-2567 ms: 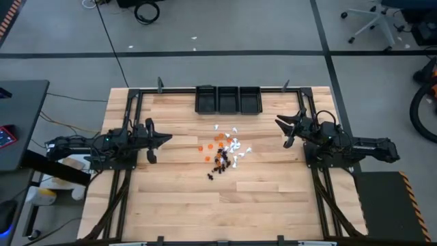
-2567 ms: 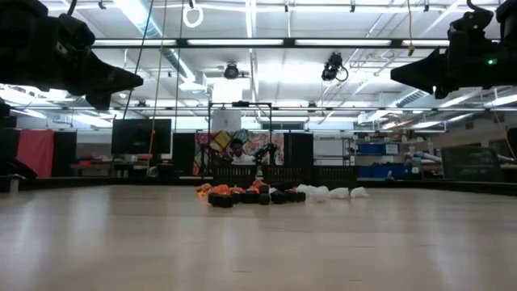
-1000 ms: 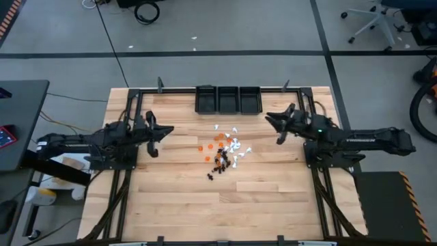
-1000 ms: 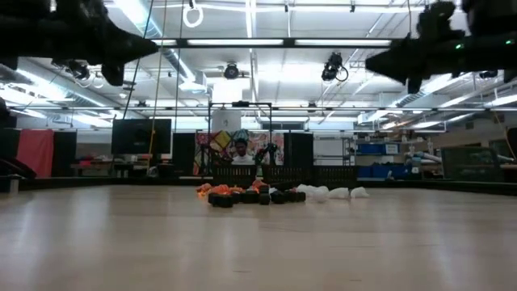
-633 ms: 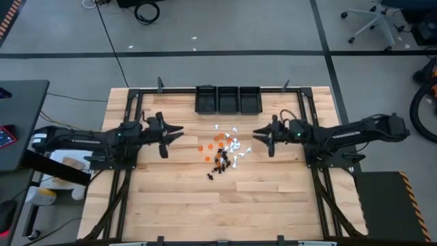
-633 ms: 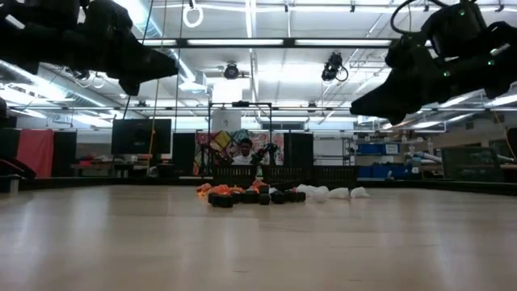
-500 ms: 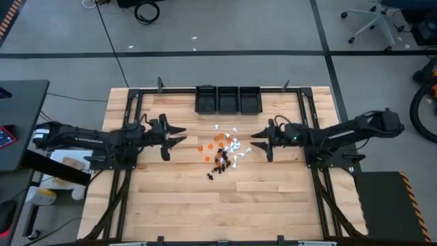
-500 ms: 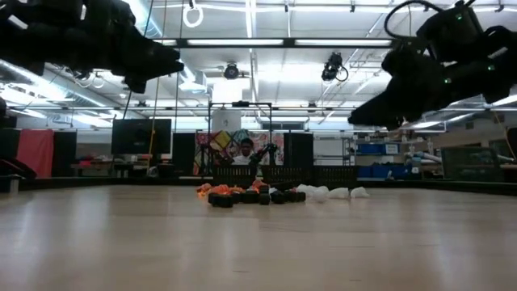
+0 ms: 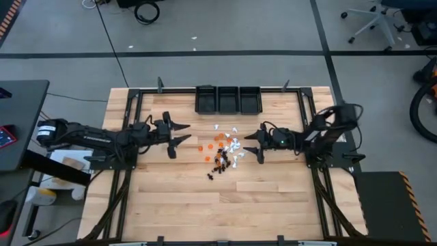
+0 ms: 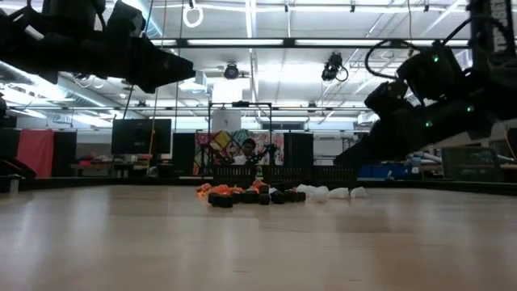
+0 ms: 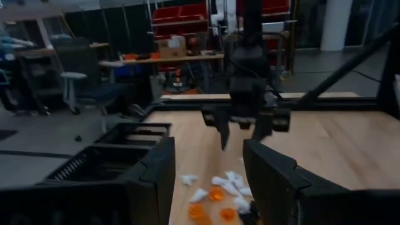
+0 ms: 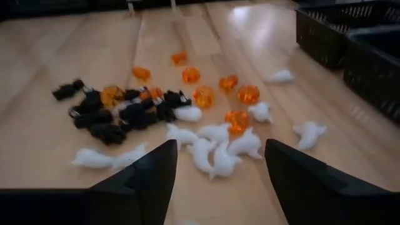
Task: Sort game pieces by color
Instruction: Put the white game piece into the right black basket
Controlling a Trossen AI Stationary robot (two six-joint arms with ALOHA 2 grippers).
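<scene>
Moved: both arms have reached in toward the middle since a couple seconds back, when they were parked out near the table's side rails, and both sets of fingers have spread apart on the way in.
Left gripper (image 9: 183, 134): hanging above the wooden table (image 9: 177, 198) just left of the pile, fingers clearly apart in the left wrist view, nothing between them.
Right gripper (image 9: 250, 143): right up at the pile's right edge, low and tilted down toward the wood in the low view; fingers wide apart and empty, with the white pieces showing through the gap in its own wrist view.
Game pieces (image 9: 224, 149): one loose cluster around the table's centre, all lying on the wood, none picked up.
Orange pieces (image 12: 215, 94): mostly on the side of the pile nearer the bins, scattered singly.
Black pieces (image 12: 119, 115): bunched together at the pile's near side, a few strays off its edge.
White pieces (image 12: 215, 147): spread along the right side, closest to the right gripper.
Bins (image 9: 228, 99): three small black ones in a row at the far edge of the table, well apart from the pile; can't tell what's inside.
Background: a person (image 10: 248, 150) is visible far behind the table in the low view.
</scene>
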